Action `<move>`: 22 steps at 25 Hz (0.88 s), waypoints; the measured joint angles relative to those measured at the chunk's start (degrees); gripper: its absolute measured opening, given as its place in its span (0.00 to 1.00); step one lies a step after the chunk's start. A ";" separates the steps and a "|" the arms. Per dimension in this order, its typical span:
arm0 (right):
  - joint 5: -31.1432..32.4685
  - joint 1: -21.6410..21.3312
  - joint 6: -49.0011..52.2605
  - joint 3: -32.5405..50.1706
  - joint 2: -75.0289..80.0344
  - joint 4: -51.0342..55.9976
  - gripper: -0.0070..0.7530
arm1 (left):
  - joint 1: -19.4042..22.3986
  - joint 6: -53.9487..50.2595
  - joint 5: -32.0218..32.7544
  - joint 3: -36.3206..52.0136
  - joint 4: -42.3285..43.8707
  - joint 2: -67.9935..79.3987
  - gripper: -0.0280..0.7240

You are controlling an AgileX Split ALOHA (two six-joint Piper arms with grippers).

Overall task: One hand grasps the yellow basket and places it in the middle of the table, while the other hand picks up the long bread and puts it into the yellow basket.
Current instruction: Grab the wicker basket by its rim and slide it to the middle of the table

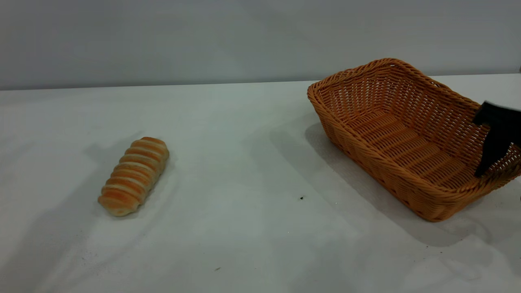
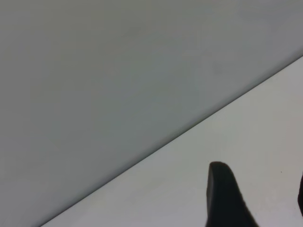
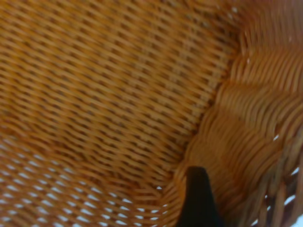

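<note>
Lighting: even, diffuse, overhead; no glare. Worktop [image 1: 244, 228]: soft, faint shadows left of the long bread [image 1: 134, 176] and beside the yellow basket [image 1: 407, 138]. Right wrist view: close-range weave blurred, out of focus. Left wrist view: dim, flat grey.

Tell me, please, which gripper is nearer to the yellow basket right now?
The right. The right gripper reaches into the yellow basket at its right-hand end, one finger inside the wall. The left gripper hangs over bare table, with no basket in its wrist view.
</note>
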 joint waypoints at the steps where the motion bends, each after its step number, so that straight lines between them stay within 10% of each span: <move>1: -0.20 0.00 -0.04 0.00 0.91 0.04 0.74 | 0.00 0.00 0.00 0.00 0.00 0.00 0.63; 11: -3.09 1.87 -1.32 -1.81 6.22 0.91 0.70 | 0.00 0.04 0.00 0.00 0.00 0.00 0.63; 22: -3.54 2.86 -3.14 -4.08 7.93 1.50 0.21 | 0.00 0.12 0.00 0.00 0.00 0.00 0.63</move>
